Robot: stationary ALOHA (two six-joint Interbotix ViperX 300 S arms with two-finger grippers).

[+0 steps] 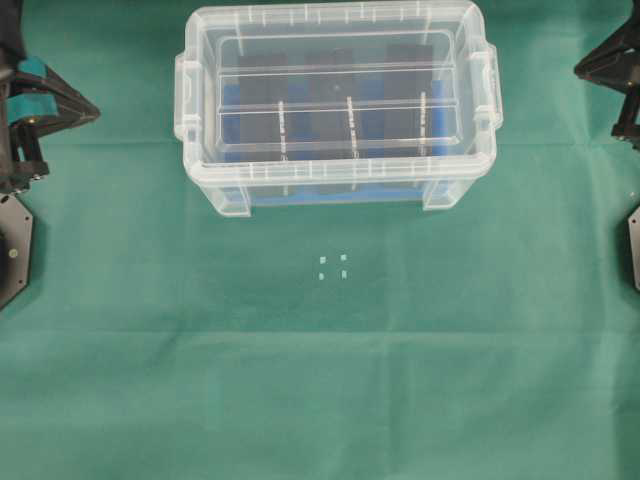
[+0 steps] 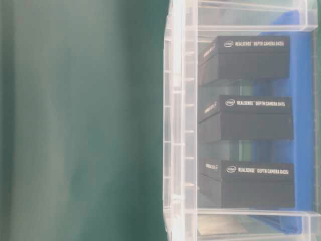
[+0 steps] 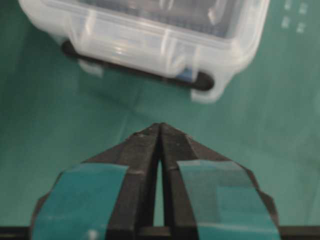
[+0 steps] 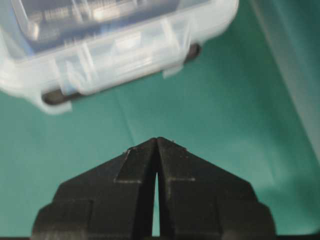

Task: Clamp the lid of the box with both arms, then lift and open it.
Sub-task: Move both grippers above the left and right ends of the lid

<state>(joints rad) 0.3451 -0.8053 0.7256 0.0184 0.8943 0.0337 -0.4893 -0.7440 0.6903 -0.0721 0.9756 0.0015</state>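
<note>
Green cloth covers the bench (image 1: 320, 400), lightly creased, with four small pale marks (image 1: 333, 266) near its middle. Toward the far edge sits the box (image 1: 335, 185), its lid (image 1: 335, 75) seated on top; three black packs (image 2: 246, 118) and a blue liner (image 2: 303, 125) show through the clear wall.

Both arms wait well apart from the box. The left gripper (image 3: 160, 126), teal-taped, has its fingertips pressed together on nothing; the right gripper (image 4: 157, 140) is likewise closed and empty.

Next, I judge, both should open wide and come in level at the two short ends, pinching the lid's rim above the side handles rather than the tub. An even, simultaneous squeeze and a straight lift should keep the slick plastic from tilting or dragging the box up.
</note>
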